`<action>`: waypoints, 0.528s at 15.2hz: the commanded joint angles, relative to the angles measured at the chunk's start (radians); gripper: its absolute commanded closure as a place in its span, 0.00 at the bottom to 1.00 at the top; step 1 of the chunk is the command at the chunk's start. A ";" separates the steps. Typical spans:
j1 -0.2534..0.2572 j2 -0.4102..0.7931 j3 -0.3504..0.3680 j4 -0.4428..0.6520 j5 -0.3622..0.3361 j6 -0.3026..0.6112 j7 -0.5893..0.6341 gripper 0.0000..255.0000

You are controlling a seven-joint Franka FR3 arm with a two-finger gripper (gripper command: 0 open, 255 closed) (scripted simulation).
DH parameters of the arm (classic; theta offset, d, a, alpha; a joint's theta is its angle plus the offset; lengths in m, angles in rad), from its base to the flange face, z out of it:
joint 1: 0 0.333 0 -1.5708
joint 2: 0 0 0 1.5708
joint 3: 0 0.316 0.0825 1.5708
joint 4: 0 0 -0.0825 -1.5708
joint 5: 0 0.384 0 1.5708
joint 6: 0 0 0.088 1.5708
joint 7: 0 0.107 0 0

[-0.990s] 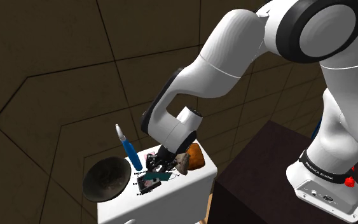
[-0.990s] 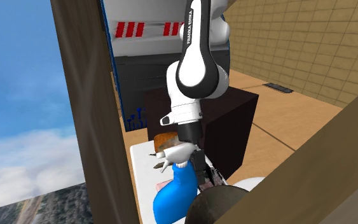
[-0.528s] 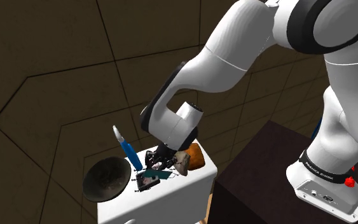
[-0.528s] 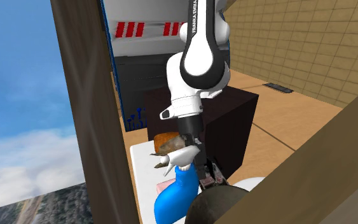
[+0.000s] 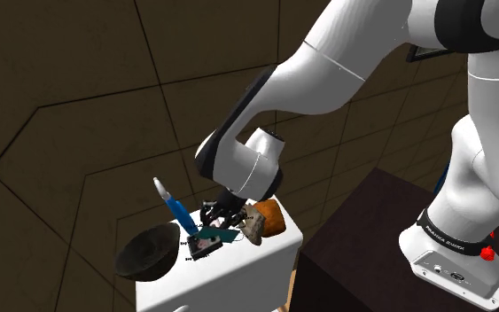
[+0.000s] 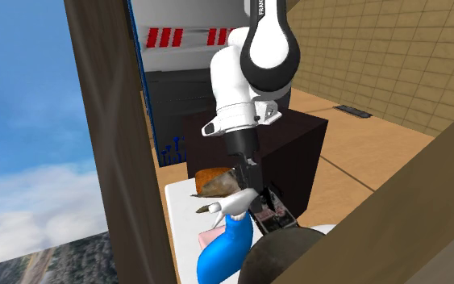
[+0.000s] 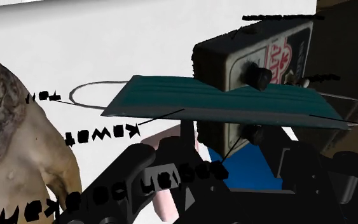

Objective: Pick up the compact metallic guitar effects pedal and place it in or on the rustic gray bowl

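The gripper [image 7: 225,153] grasps the pedal [image 7: 260,60] by its near end, a finger on either side. The pedal hangs tilted just beside the bowl [image 5: 146,252], at its rim, with a teal mask [image 7: 215,105] across it.

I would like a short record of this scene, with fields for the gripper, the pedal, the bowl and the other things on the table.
gripper: low over the white table, right at the pedal
pedal: tilted, near the bowl, not in it
bowl: dark, at the table's end far from the stand
other things: blue bottle, brown loaf, shell, teal face mask
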 commanded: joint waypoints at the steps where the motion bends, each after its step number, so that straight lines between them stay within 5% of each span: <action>1: 0.000 -0.027 0.002 -0.017 -0.053 -0.002 0.057 1.00; 8: 0.016 -0.125 -0.017 -0.078 -0.239 -0.019 0.261 1.00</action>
